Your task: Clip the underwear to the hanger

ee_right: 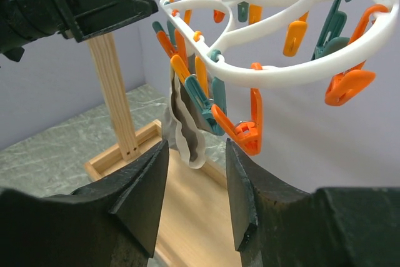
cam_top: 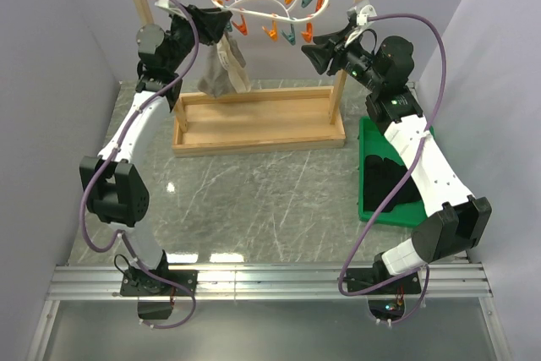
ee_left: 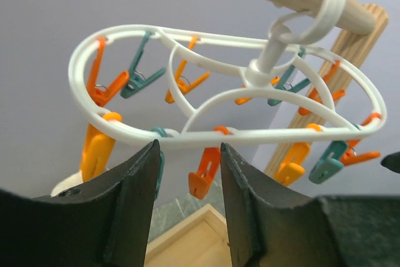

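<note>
The white hanger (cam_top: 272,9) hangs by its hook from the wooden bar, with orange and teal pins dangling from it. The taupe underwear (cam_top: 221,73) hangs at its left end, pinched in a teal pin (ee_right: 203,101), and droops toward the rack's base. My left gripper (cam_top: 218,21) is open beside that end, just above the cloth. In its wrist view the hanger's rim (ee_left: 250,134) runs above the empty jaws (ee_left: 187,154). My right gripper (cam_top: 311,46) is open and empty under the hanger's right end. Its wrist view faces the underwear (ee_right: 187,129) from a distance.
The tall wooden rack (cam_top: 254,124) has a shallow tray base and two uprights (cam_top: 347,57). A green tray (cam_top: 365,166) holding a dark cloth (cam_top: 389,179) lies at the right. Grey walls close in on both sides.
</note>
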You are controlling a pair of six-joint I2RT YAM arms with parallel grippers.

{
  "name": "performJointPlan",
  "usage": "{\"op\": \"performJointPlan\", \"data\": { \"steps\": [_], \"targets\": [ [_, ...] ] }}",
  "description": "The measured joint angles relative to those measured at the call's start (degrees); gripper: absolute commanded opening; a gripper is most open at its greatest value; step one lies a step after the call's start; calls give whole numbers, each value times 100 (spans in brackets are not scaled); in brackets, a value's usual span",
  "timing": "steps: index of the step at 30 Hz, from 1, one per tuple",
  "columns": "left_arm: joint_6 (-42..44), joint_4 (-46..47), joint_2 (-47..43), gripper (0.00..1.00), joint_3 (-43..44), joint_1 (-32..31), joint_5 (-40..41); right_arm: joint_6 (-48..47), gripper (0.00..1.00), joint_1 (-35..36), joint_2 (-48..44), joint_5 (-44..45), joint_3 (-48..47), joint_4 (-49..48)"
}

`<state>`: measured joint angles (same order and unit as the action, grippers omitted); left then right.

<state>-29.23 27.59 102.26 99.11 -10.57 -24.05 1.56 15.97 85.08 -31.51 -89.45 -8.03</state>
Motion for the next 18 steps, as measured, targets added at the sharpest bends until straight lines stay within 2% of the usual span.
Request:
{"op": "performJointPlan", "data": {
  "steps": [7,14,18],
  "targets": [
    [-57,83,-498,49,-555,2,-219,2,45,0,-2,-2,122,-22],
    [-208,251,-1071,50,-1049,37,-367,11,34,0,-15,-7,219,-107],
    [-345,168,-1279,53,-1084,122,-413,39,31,2,-111,-68,396,-153]
  ]
}}
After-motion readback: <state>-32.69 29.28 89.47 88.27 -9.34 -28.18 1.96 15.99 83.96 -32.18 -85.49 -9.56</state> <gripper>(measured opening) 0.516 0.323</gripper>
